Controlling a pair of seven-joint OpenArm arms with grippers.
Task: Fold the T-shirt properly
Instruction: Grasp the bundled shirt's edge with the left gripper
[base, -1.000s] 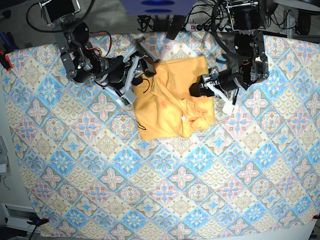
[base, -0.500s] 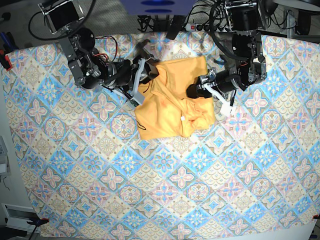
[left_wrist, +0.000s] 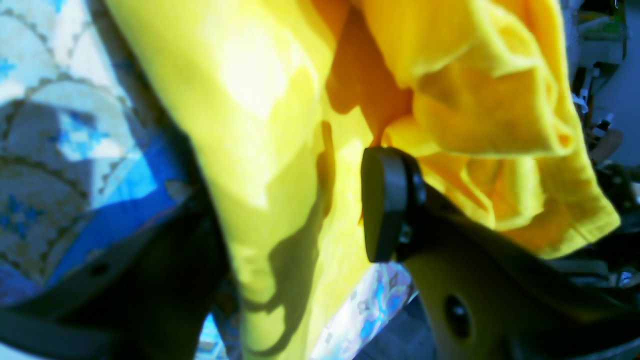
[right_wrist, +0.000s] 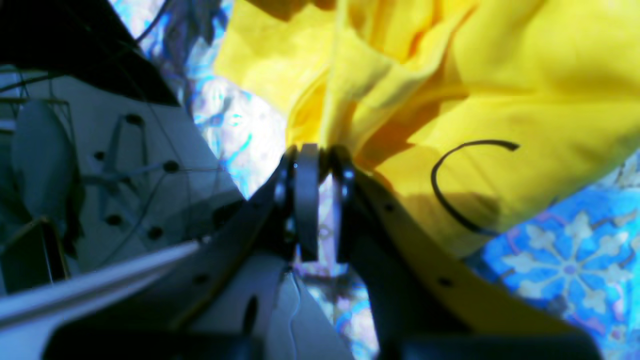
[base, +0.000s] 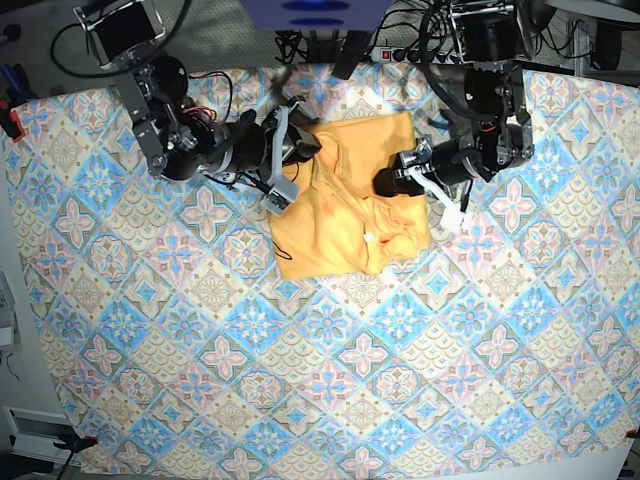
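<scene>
The yellow-orange T-shirt (base: 345, 205) lies crumpled and partly folded at the back middle of the tablecloth (base: 330, 340). My right gripper (base: 301, 148) is at the shirt's upper left edge. In the right wrist view the right gripper (right_wrist: 322, 165) has its jaws almost together, pinching a fold of the T-shirt (right_wrist: 500, 85) at the tips. My left gripper (base: 386, 183) reaches in over the shirt's right side. In the left wrist view the left gripper (left_wrist: 295, 220) has its jaws well apart, with a band of the T-shirt (left_wrist: 260, 125) between them. One black pad (left_wrist: 385, 205) casts a shadow on the cloth.
A thin black printed line curls over the shirt near my right gripper. Cables and a power strip (base: 385, 50) lie beyond the table's back edge. A red clamp (base: 10, 122) holds the tablecloth at the left edge.
My right gripper has moved right onto the shirt's upper left edge and its jaws have closed on the fabric. The left gripper has shifted only slightly further onto the shirt.
</scene>
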